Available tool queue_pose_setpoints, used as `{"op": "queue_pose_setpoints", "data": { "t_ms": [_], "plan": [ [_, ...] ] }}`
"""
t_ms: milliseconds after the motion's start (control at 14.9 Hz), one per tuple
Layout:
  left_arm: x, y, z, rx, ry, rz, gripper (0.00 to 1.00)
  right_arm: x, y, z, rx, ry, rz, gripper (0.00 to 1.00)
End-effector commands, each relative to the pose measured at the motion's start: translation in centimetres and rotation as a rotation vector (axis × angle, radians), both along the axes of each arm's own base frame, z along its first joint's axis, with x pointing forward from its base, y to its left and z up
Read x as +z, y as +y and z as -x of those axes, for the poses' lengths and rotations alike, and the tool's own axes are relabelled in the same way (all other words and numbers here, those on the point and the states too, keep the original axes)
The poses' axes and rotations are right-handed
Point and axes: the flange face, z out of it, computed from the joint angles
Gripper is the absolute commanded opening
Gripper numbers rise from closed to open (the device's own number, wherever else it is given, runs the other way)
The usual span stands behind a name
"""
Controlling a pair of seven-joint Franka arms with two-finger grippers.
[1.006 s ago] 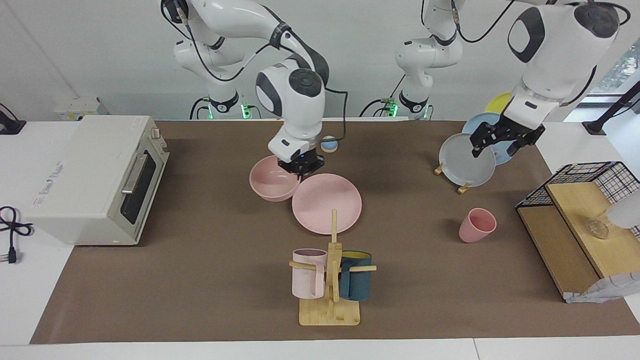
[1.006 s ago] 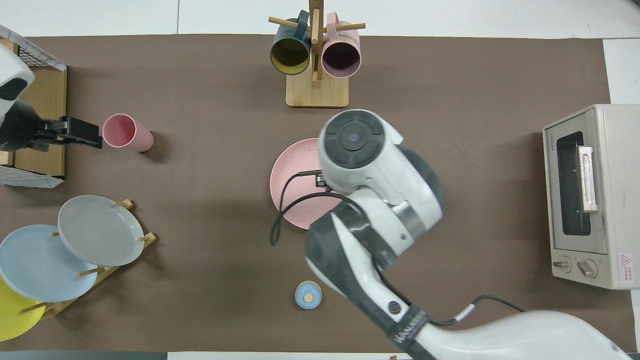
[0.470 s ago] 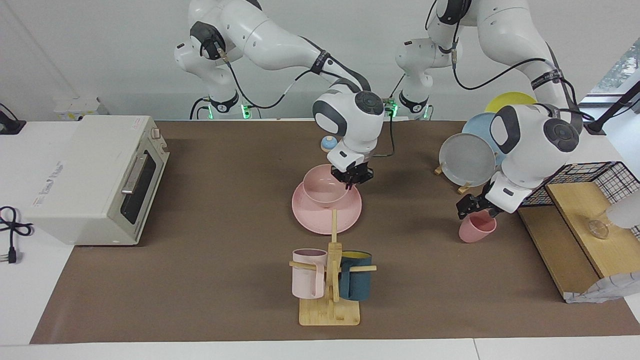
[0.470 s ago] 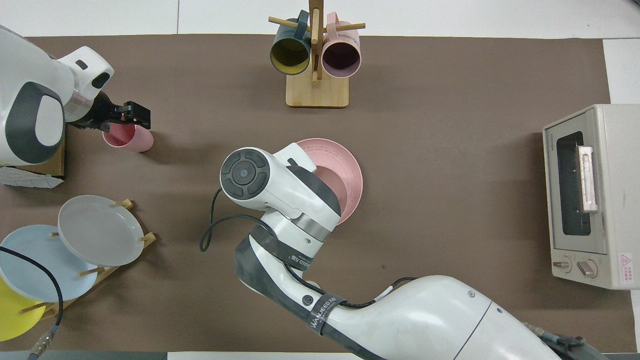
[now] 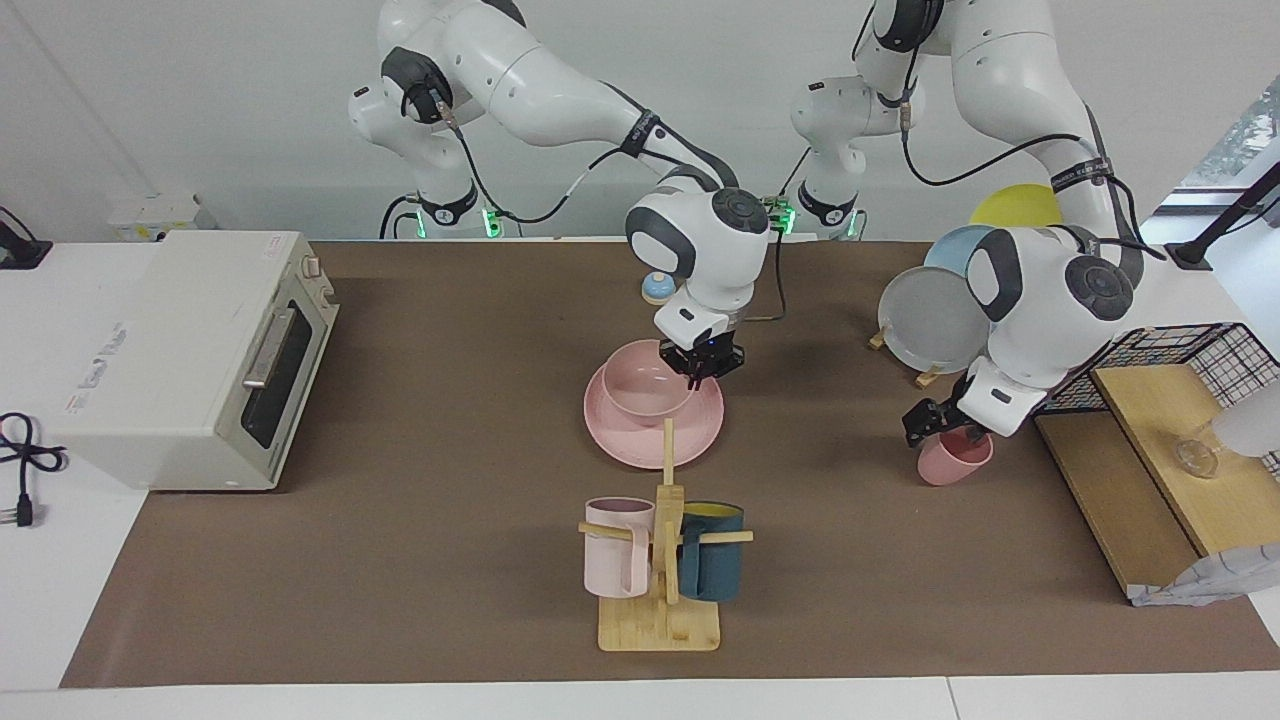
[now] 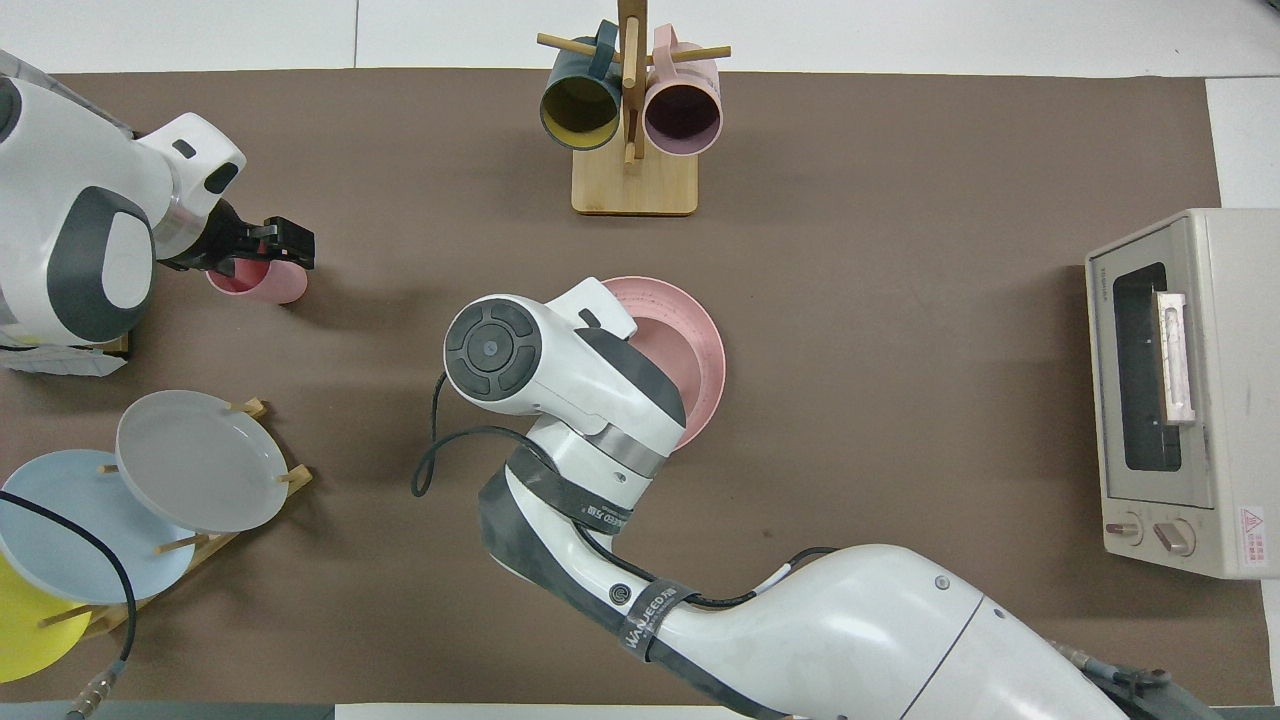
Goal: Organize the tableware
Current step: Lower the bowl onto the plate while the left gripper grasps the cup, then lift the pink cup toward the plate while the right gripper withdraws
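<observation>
The pink plate (image 5: 640, 442) lies mid-table, and the pink bowl (image 5: 640, 392) sits on it. My right gripper (image 5: 706, 366) is shut on the bowl's rim on the side toward the left arm's end. In the overhead view the right arm hides most of the bowl (image 6: 672, 352) and part of the plate (image 6: 708, 340). The pink cup (image 5: 955, 463) stands upright toward the left arm's end, beside the wire basket. My left gripper (image 5: 938, 425) is low at the cup's rim; in the overhead view it (image 6: 264, 244) overlaps the cup (image 6: 282, 286).
A wooden mug tree (image 5: 660, 560) with a pale pink and a teal mug stands farther from the robots than the plate. A plate rack (image 5: 935, 322) holds grey, blue and yellow plates. There is also a toaster oven (image 5: 190, 350), a wire basket on a wooden shelf (image 5: 1165, 420) and a small blue dome (image 5: 657, 288).
The right gripper carried the bowl from beside the plate onto it and lowered it. The left gripper came down from higher up on the wire basket's side to the cup's rim.
</observation>
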Motion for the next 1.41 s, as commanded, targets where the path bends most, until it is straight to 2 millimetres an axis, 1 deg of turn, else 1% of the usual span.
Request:
{"op": "queue_pose_setpoints", "data": {
  "t_ms": [0, 67, 134, 201, 268, 335, 402, 470, 537, 604, 671, 738, 805, 872, 939, 1006, 1073, 1140, 1207, 1274, 1341],
  "plan": [
    [-0.3, 0.1, 0.6, 0.012, -0.010, -0.017, 0.78, -0.4, 0.0, -0.5, -0.016, -0.019, -0.016, 0.00],
    [-0.4, 0.1, 0.6, 0.009, -0.009, -0.018, 0.47, -0.3, -0.3, -0.9, -0.023, -0.018, -0.016, 0.25],
    [-0.4, 0.1, 0.7, 0.006, -0.006, -0.024, 0.08, -0.3, -0.5, -1.0, -0.028, -0.020, -0.015, 0.63],
    [-0.6, 0.2, 0.8, -0.008, -0.007, -0.042, 0.00, -0.2, -0.6, -1.1, -0.026, -0.021, -0.002, 1.00],
    [-0.7, 0.2, 0.8, -0.027, -0.009, -0.060, 0.00, 0.3, -0.7, -1.2, -0.026, -0.019, 0.008, 1.00],
    [-0.6, 0.3, 0.8, -0.030, -0.011, -0.063, 0.00, 2.0, -2.1, -2.5, -0.048, -0.027, 0.002, 1.00],
    [-0.6, 0.4, 0.7, -0.031, -0.017, -0.068, 0.00, 4.1, -4.0, -3.6, -0.042, -0.035, 0.007, 1.00],
    [-0.5, 0.4, 0.7, -0.032, -0.024, -0.070, 0.00, 6.7, -5.5, -3.8, 0.008, -0.036, 0.029, 1.00],
    [-0.3, 0.4, 0.5, -0.032, -0.028, -0.070, 0.00, 10.0, -7.6, -4.2, 0.060, -0.036, 0.026, 1.00],
    [0.0, 0.4, 0.3, -0.030, -0.031, -0.070, 0.00, 12.6, -10.2, -4.6, 0.072, -0.022, 0.011, 1.00],
    [0.8, 0.0, 0.1, -0.027, -0.038, -0.070, 0.00, 15.1, -14.0, -5.1, 0.063, 0.009, 0.001, 1.00],
    [2.0, -0.3, -0.1, -0.025, -0.038, -0.070, 0.00, 17.4, -17.4, -5.1, 0.048, 0.032, 0.004, 1.00],
    [4.2, -0.9, -0.3, -0.011, -0.017, -0.065, 0.00, 19.6, -21.1, -5.0, 0.058, 0.060, 0.011, 1.00],
    [7.6, -1.7, -0.8, 0.006, -0.005, -0.062, 0.00, 21.6, -25.3, -4.9, 0.086, 0.092, 0.019, 1.00],
    [10.3, -3.9, -0.4, 0.015, 0.028, -0.052, 0.00, 23.3, -29.3, -4.7, 0.124, 0.115, -0.001, 1.00],
    [12.8, -6.5, 0.2, 0.029, 0.060, -0.038, 0.00, 24.3, -33.6, -4.6, 0.132, 0.134, -0.025, 1.00],
    [15.3, -8.7, 0.5, 0.068, 0.070, -0.031, 0.00, 25.0, -37.4, -3.8, 0.125, 0.157, -0.041, 1.00],
    [17.2, -11.8, 1.2, 0.114, 0.081, -0.035, 0.00, 25.4, -39.8, -3.3, 0.117, 0.168, -0.048, 1.00],
    [17.9, -15.5, 2.1, 0.153, 0.095, -0.042, 0.00, 25.8, -41.9, -2.8, 0.122, 0.191, -0.048, 1.00],
    [18.2, -19.9, 2.9, 0.209, 0.095, -0.044, 0.00, 26.3, -43.8, -2.3, 0.128, 0.206, -0.052, 1.00],
    [18.9, -23.8, 4.3, 0.265, 0.084, -0.028, 0.00, 26.8, -45.2, -2.0, 0.129, 0.206, -0.056, 1.00]
  ]
}}
